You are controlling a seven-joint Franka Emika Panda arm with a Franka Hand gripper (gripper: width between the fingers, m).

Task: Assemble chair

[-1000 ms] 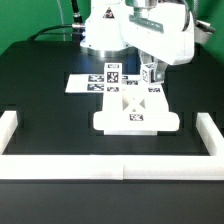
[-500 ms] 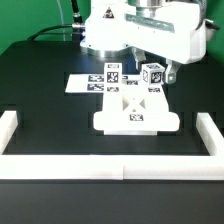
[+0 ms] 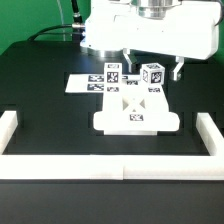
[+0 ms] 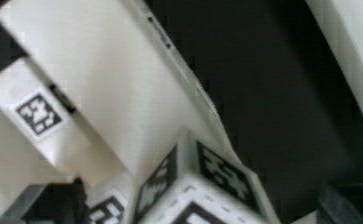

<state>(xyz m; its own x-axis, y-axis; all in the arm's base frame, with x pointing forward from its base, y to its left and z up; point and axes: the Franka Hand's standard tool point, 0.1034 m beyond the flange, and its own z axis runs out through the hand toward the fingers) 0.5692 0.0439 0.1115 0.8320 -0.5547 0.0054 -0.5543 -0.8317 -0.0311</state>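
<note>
Exterior view shows the gripper (image 3: 153,68) hanging over a tagged white block (image 3: 152,75), jaws apart on either side and not gripping it. The block stands at the far edge of the chair's flat panel (image 3: 137,112), beside the marker board (image 3: 88,83). Judged step: screwing the block in, turning back open to re-grip it, so the next move calls for repositioning. Most of the arm is cropped; the wrist view is blurred.
</note>
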